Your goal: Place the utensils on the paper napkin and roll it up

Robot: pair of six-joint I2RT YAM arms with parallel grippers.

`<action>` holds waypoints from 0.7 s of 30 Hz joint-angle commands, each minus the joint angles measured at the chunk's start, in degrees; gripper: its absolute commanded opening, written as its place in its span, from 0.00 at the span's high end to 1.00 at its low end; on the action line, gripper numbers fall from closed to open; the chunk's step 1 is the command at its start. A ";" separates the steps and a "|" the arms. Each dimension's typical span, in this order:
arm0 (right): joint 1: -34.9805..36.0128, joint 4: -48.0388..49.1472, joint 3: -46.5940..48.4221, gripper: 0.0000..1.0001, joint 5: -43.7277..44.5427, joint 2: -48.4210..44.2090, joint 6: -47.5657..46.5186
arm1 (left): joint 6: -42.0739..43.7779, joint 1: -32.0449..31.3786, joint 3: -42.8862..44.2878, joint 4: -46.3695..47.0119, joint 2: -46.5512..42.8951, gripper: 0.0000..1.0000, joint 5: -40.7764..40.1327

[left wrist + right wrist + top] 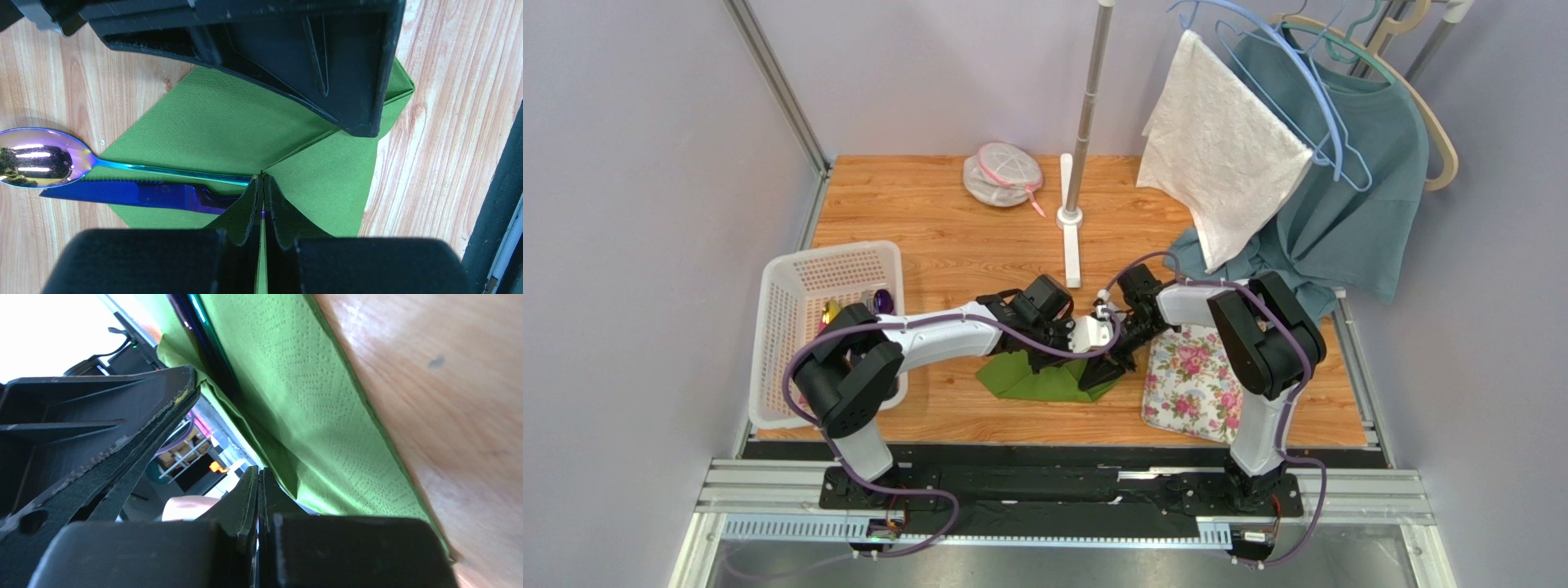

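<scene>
Wooden table (940,221), grey walls on three sides. A white basket (775,349) is set at the left edge, with a few small things inside that are too small to be told apart. A floral mat (1192,374) is laid at the right front. At the back a mesh pouch (1001,172) is seen beside a pole stand (1081,135). A white cloth (1216,147) and a teal garment (1357,196) are hung at the right rear.

The paper napkin (1032,377) is spread at centre front, between basket and mat, partly hidden under both wrists. It is creased, with one corner folded over.

From the left wrist, a spoon (37,160) with a rainbow sheen and a blue knife (135,196) are laid side by side, touching. The spoon bowl and the knife tip rest on bare wood. Both handles run onto the green sheet and are covered by its fold.

The left gripper (263,184) is closed. A sliver of the green sheet below shows between its jaws, and the fold lines meet at its tips.

The right gripper (258,478) is closed tight, with no gap between the fingers. Its tips are just beside a raised edge of the sheet; whether any paper is caught cannot be told. The two grippers are held close together over the sheet, tips facing.
</scene>
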 commanded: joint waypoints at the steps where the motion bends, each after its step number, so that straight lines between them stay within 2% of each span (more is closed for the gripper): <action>1: 1.56 1.97 2.01 1.00 2.76 0.53 0.92 | -1.05 0.34 2.21 -0.97 0.02 0.91 0.10; 4: 2.00 0.65 2.80 1.00 5.04 1.50 0.04 | -1.49 0.34 2.47 -1.23 0.02 0.85 -0.25; 7: 2.00 -0.32 3.42 1.00 6.71 2.73 -0.58 | -3.06 0.86 2.39 -1.58 -1.11 0.74 -0.08; 11: 2.17 -1.28 4.30 1.00 7.94 3.44 -1.37 | -9.81 3.24 3.70 -3.68 -4.54 0.52 3.25; 13: 2.09 -1.64 4.56 1.00 8.91 3.44 -1.89 | -13.42 5.33 4.06 -4.39 -7.95 0.49 4.83; 15: 2.17 -1.99 4.82 1.00 9.79 3.35 -2.51 | -18.78 6.92 4.14 -6.23 -10.08 0.49 10.18; 18: 2.35 -2.43 5.35 1.00 10.67 3.00 -3.39 | -26.95 9.21 3.27 -8.35 -11.84 0.52 18.80; 21: 2.35 -2.78 6.40 1.00 11.28 2.91 -4.26 | -36.10 10.53 0.11 -6.52 -11.76 0.56 28.38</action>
